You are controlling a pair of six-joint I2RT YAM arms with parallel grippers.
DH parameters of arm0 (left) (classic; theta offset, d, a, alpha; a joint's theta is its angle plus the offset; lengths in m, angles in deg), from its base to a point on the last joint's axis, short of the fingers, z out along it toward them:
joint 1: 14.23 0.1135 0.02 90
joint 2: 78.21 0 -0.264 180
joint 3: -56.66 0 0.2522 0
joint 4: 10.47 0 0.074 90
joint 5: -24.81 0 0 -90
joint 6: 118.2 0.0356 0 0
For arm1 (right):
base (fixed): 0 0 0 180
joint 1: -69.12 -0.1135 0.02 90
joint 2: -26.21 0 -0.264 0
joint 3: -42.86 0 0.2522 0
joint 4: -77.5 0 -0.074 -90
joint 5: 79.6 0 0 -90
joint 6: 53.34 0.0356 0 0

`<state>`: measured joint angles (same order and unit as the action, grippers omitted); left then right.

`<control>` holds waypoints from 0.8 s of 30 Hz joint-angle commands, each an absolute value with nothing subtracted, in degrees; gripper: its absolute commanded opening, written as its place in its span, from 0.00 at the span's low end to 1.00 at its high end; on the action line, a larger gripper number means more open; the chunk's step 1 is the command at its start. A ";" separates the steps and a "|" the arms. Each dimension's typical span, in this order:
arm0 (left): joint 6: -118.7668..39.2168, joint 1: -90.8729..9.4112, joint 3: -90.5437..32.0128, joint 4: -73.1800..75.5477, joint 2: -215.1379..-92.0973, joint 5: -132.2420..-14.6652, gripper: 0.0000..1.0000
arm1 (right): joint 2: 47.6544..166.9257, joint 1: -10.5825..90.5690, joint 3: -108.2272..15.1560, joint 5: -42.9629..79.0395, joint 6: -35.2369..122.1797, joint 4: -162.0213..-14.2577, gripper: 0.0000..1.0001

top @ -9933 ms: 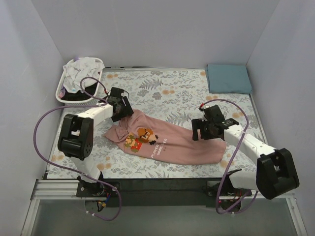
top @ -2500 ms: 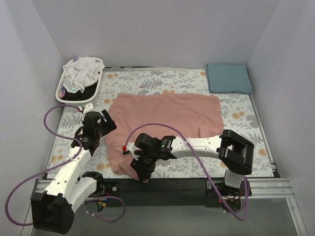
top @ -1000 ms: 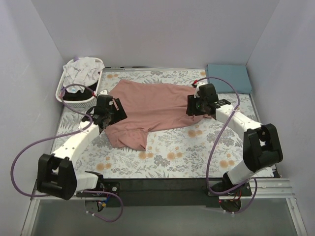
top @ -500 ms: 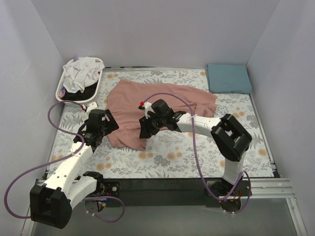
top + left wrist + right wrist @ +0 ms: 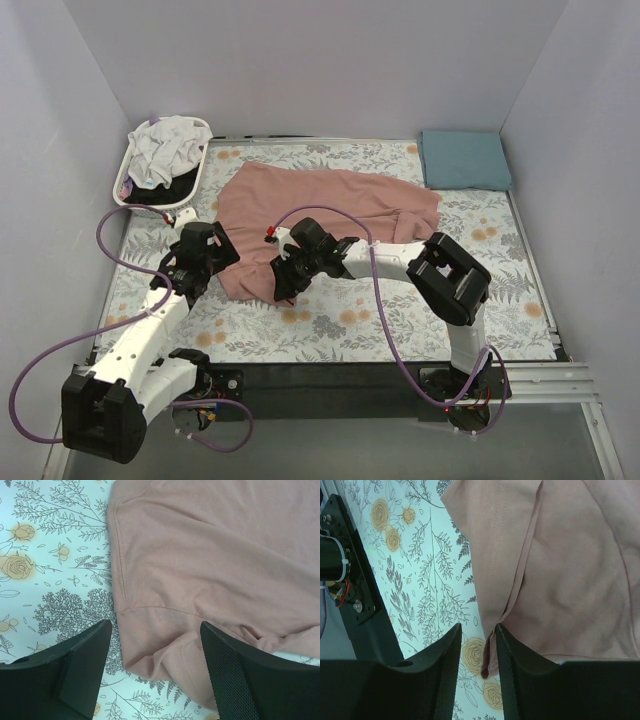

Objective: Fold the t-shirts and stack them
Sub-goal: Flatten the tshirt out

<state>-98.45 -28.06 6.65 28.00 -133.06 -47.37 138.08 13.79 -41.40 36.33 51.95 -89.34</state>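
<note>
A large dusty-pink t-shirt (image 5: 330, 205) lies spread, plain side up, on the floral cloth. My left gripper (image 5: 222, 258) hovers over its left sleeve and hem, and in the left wrist view this gripper (image 5: 155, 650) is wide open above the pink t-shirt (image 5: 200, 555) with nothing gripped. My right gripper (image 5: 284, 282) is at the shirt's near-left corner. Seen from the right wrist, the right gripper (image 5: 477, 650) stands a narrow gap apart, with the pink t-shirt's (image 5: 570, 555) folded hem edge lying in the gap against the right finger. A folded teal t-shirt (image 5: 465, 158) rests at the back right.
A white slatted basket (image 5: 120, 190) holding white and dark clothes stands at the back left. The grey-and-orange floral cloth (image 5: 360, 310) covers the table. Grey walls close in on three sides. A black arm part with wires (image 5: 342, 570) sits left of the right gripper.
My right gripper slid left and nearer along the shirt to its near-left corner, and its jaws narrowed. The left arm rose and shifted and stays open.
</note>
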 commanded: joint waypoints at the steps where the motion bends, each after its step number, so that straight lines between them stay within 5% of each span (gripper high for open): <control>1: -97.63 -27.94 5.90 26.75 -132.97 -46.03 0.70 | 138.62 13.49 -42.10 36.86 51.86 -91.11 0.39; 13: -97.37 -27.85 5.81 26.76 -133.93 -46.47 0.70 | 138.44 11.91 -41.30 33.43 48.70 -88.91 0.28; 17: -97.28 -27.94 5.73 26.75 -133.93 -46.21 0.70 | 137.22 10.94 -40.78 32.28 47.04 -88.82 0.03; 24: -97.45 -27.86 5.81 26.75 -133.93 -46.03 0.70 | 130.72 7.95 -37.26 29.65 40.80 -80.93 0.01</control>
